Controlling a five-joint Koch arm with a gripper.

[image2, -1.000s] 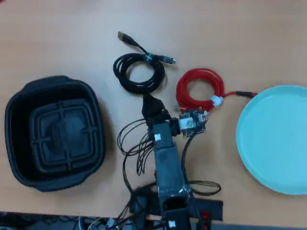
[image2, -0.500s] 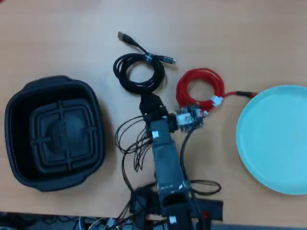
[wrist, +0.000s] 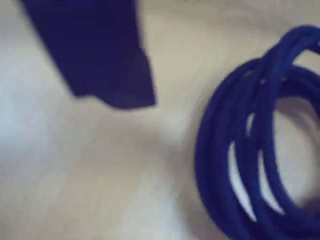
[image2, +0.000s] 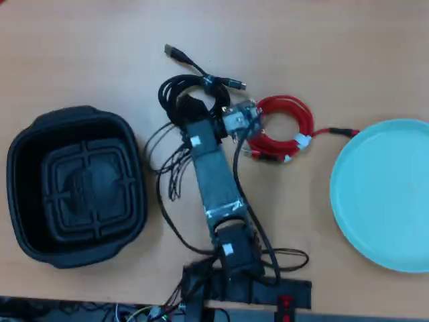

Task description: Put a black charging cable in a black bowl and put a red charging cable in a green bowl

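In the overhead view the black charging cable (image2: 201, 82) lies coiled at top centre, its plugs pointing up and right. My gripper (image2: 190, 106) reaches over the coil's lower half, dark against dark, so its jaws cannot be made out. The red charging cable (image2: 305, 121) is coiled just right of the wrist. The black bowl (image2: 87, 188) stands at the left and the green bowl (image2: 389, 194) at the right, both holding nothing. The blurred wrist view shows one dark finger (wrist: 110, 75) at top left and a blue-tinted cable coil (wrist: 220, 150) on the right.
The arm's base and loose black wires (image2: 171, 174) take up the lower middle of the table (image2: 322, 40). The wrist camera board (image2: 241, 121) overlaps the red coil's left edge.
The arm has stretched up and to the left, from below the gap between the two coils to over the black coil. Cables and bowls lie where they were.
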